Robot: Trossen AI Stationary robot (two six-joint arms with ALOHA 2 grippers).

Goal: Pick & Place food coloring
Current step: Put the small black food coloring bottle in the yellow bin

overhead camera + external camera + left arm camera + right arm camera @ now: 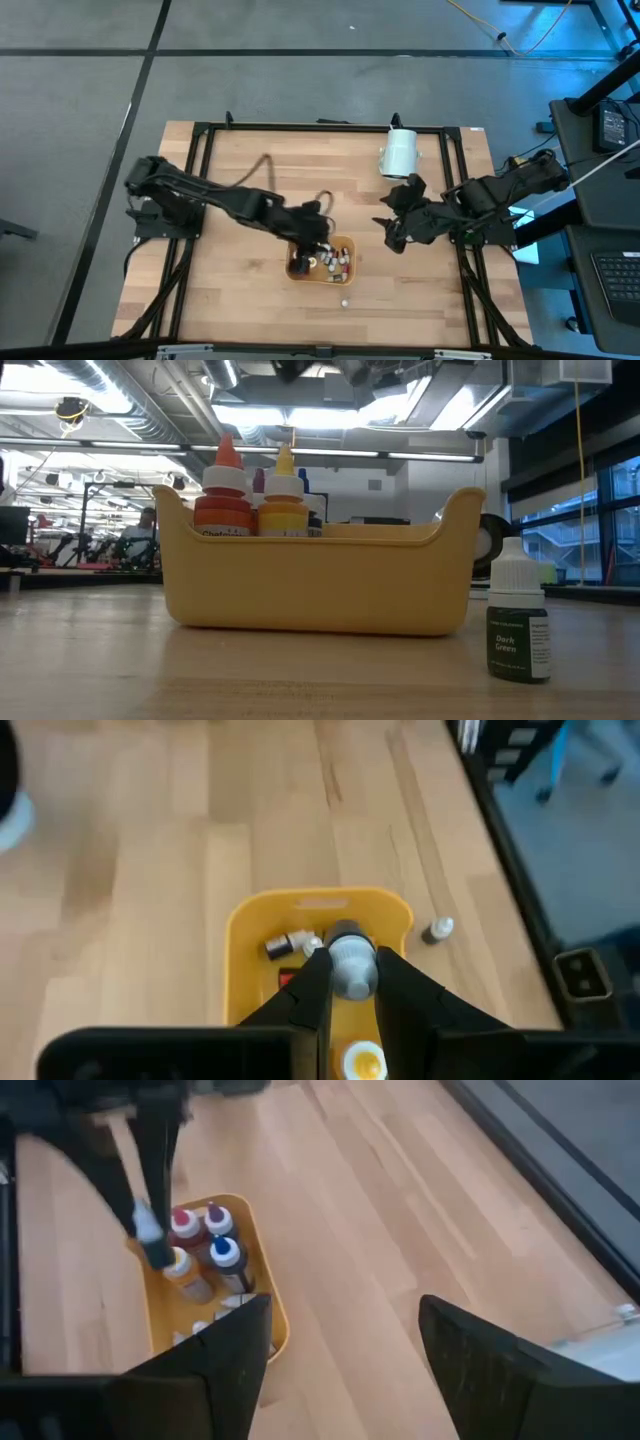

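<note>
Gripping a white-capped food coloring bottle (350,963), the left end effector (318,247) is hovering over the yellow tray (347,244), frame center; right end effector (392,232) is partly open, empty, over the bench (240,290).

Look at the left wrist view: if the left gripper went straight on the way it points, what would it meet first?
Probably the yellow tray floor, where a small bottle lies; the left gripper already grips a white-capped bottle. Depth is unclear.

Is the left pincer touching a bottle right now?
Touching. The left wrist view shows the left pincer with both fingers pressed against a grey-capped bottle, held over the yellow tray.
</note>
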